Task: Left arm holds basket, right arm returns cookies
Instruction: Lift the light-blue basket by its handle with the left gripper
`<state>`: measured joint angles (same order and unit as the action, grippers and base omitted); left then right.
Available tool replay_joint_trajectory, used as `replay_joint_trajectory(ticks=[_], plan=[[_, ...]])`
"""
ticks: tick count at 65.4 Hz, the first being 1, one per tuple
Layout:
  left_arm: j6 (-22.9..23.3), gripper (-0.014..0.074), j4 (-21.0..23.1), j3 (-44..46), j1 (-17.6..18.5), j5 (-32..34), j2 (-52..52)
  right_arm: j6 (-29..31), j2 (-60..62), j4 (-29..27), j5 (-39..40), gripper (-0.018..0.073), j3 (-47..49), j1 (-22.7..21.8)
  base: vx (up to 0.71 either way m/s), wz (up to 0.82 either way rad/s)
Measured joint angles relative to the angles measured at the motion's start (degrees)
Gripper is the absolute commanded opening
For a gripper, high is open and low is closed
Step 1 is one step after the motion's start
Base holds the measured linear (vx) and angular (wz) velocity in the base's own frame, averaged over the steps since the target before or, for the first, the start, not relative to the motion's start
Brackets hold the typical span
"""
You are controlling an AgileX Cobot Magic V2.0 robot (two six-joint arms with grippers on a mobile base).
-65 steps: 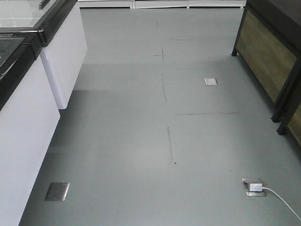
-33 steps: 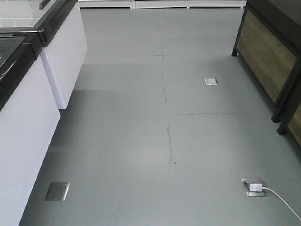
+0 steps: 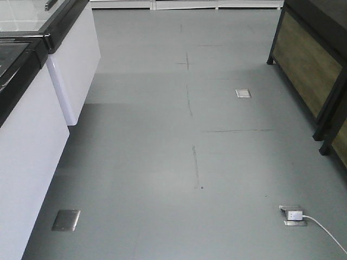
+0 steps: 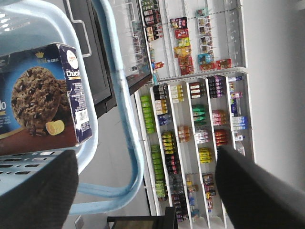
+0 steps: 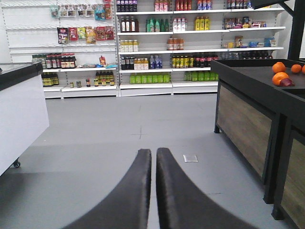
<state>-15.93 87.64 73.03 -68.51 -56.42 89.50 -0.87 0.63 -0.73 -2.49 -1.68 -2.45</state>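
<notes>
A grey floor [image 3: 162, 135] fills the front view. White freezers [image 3: 32, 162] with black rims stand at 9 o'clock, and a black-framed stand [image 3: 306, 59] with wood panels at 2 o'clock. One metal floor plate [image 3: 66, 220] lies at 7 o'clock, another plate [image 3: 243, 93] near 1 o'clock. A socket [image 3: 293, 215] with a white cable [image 3: 325, 233] sits at 5 o'clock. In the right wrist view, shelves [image 5: 143, 47] of bottles span 12 o'clock, and oranges [image 5: 280, 76] lie at 3 o'clock on a black desk [image 5: 252, 78].

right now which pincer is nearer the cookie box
Left. The cookie box stands in the basket right beside the left pincer, which is open. The right pincer, shut, faces the aisle with no box in its view.
</notes>
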Motion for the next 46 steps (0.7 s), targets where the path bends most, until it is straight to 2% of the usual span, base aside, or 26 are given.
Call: replay_joint_trajectory(ticks=[18,33,40,46], plan=[[-2.3,0.0575,2.2,4.4,2.7,-1.2,6.8,0.0,0.0,0.0,0.0,-0.0006,0.0,0.0,0.0,0.0],[-3.2,0.0575,4.7,4.7,3.6,3.2,7.7,0.0,0.0,0.0,0.0,-0.0006,0.0,0.0,0.0,0.0],[-4.0,0.0575,7.8,4.9,3.7,2.5,9.4,0.0,0.0,0.0,0.0,-0.0006,0.0,0.0,0.0,0.0],[-4.4,0.0575,8.1,5.1,4.2,1.3,11.7,0.0,0.0,0.0,0.0,-0.0006,0.0,0.0,0.0,0.0]])
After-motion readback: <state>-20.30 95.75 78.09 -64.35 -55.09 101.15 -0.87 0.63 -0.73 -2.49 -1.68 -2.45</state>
